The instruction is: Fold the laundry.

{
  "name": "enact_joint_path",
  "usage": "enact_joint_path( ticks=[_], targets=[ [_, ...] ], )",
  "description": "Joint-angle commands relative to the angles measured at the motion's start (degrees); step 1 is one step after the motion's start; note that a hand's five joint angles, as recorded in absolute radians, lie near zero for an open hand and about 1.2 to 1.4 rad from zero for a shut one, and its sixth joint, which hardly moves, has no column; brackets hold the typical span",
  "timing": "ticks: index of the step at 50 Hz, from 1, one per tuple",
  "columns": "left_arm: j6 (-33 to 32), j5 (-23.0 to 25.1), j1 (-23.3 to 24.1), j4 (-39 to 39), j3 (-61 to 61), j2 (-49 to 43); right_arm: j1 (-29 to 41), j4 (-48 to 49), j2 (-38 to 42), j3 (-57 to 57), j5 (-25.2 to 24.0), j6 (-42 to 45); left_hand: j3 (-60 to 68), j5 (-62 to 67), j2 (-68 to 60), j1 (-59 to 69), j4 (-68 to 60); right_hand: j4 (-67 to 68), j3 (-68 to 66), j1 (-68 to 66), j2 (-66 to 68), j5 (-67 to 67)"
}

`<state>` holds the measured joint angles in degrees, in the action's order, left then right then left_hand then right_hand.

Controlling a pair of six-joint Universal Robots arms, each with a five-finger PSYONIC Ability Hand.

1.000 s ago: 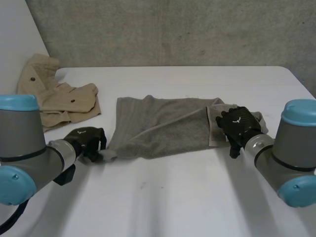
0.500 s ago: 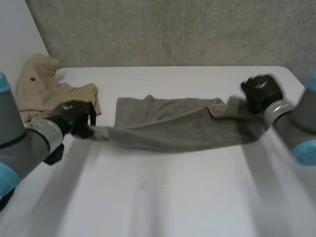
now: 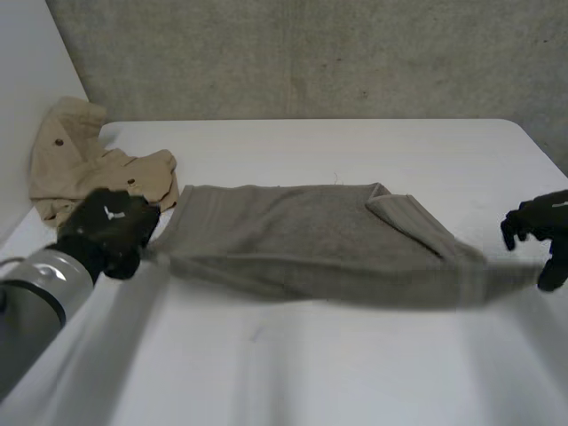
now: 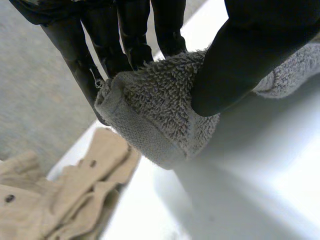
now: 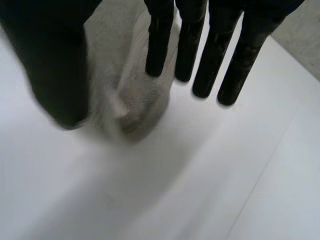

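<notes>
Towel: the grey terry towel [image 3: 302, 235] lies drawn out long across the worktop [image 3: 355, 364], with a flap turned over on top of it toward its right end.
Left hand: my left hand [image 3: 111, 232] is at the towel's left corner. In the left wrist view the thumb clamps the hemmed corner against straight fingers, so it has a firm pinch on the cloth.
Right hand: my right hand [image 3: 537, 226] sits just off the towel's right end. Its fingers are straight and well apart from the thumb, holding nothing. The towel's end is in the air by the hand.
Beige garment: a crumpled beige garment [image 3: 98, 173] lies just beyond the towel's left end. I cannot tell whether it touches the towel.
Step in hand: I judge this to be flattening the towel ahead of the first fold.
Doing it well: I would pinch the right corner at the hem, matching the left hand, with both hands on the same long edge. I would pull evenly and low so the flap opens out, then carry that edge over onto the opposite one.
Watch for: an uneven pull would skew the towel, and its left end could drag the beige garment along.
</notes>
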<state>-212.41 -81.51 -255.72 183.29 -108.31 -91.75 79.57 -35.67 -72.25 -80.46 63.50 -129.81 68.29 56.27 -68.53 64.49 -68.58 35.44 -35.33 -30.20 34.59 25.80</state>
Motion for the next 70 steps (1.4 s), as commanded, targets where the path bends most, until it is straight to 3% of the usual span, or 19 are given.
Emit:
enact_joint_path(
  ticks=[1,6,18,27,35,47,59,70],
  targets=[
    [0.2,-0.2,1.3,2.5,-0.8,-4.7,0.2,12.2,0.4,-7.5,0.3,-5.2,11.7,13.7,-11.5,15.5,-11.4,-9.2,9.1,4.0,-8.4,-9.6],
    [0.2,-0.2,1.6,2.9,-0.5,-5.0,0.8,13.5,-2.6,-10.8,-0.4,-8.9,11.7,13.7,-11.5,15.5,-11.4,-10.5,10.4,5.3,-9.7,-10.9],
    [0.2,-0.2,2.1,3.3,1.0,-5.4,4.7,18.1,-12.6,-25.1,-1.6,-8.9,11.7,13.7,-11.5,15.5,-11.4,-11.4,11.3,6.2,-10.5,-11.8],
    [0.2,-0.2,1.9,3.3,3.1,-8.2,6.5,25.2,-11.4,-31.3,0.1,-7.8,11.7,13.7,-11.5,15.5,-11.4,-11.1,10.9,5.8,-10.2,-11.4],
    [0.2,-0.2,1.2,3.3,4.0,-9.8,6.4,27.3,-4.1,-31.2,4.4,-6.8,11.7,13.7,-11.5,15.5,-11.4,-10.4,10.3,5.2,-9.5,-10.8],
    [-0.1,-0.4,1.6,3.2,6.5,-12.6,6.5,25.9,-11.8,-32.0,3.2,-9.1,11.7,13.7,-11.5,15.5,-11.4,-10.9,10.8,5.7,-10.0,-11.3],
    [-0.5,-0.6,1.8,3.1,10.5,-15.8,6.7,14.5,-15.7,-31.5,-3.7,-9.8,11.7,13.7,-11.5,15.5,-11.4,-11.4,11.3,6.2,-10.5,-11.8],
    [0.1,-1.4,1.1,3.0,12.0,-16.3,6.5,23.5,-10.1,-36.0,-2.4,-8.9,11.7,13.7,-11.5,15.5,-11.4,-10.0,9.9,4.8,-9.2,-10.4]
  ],
)
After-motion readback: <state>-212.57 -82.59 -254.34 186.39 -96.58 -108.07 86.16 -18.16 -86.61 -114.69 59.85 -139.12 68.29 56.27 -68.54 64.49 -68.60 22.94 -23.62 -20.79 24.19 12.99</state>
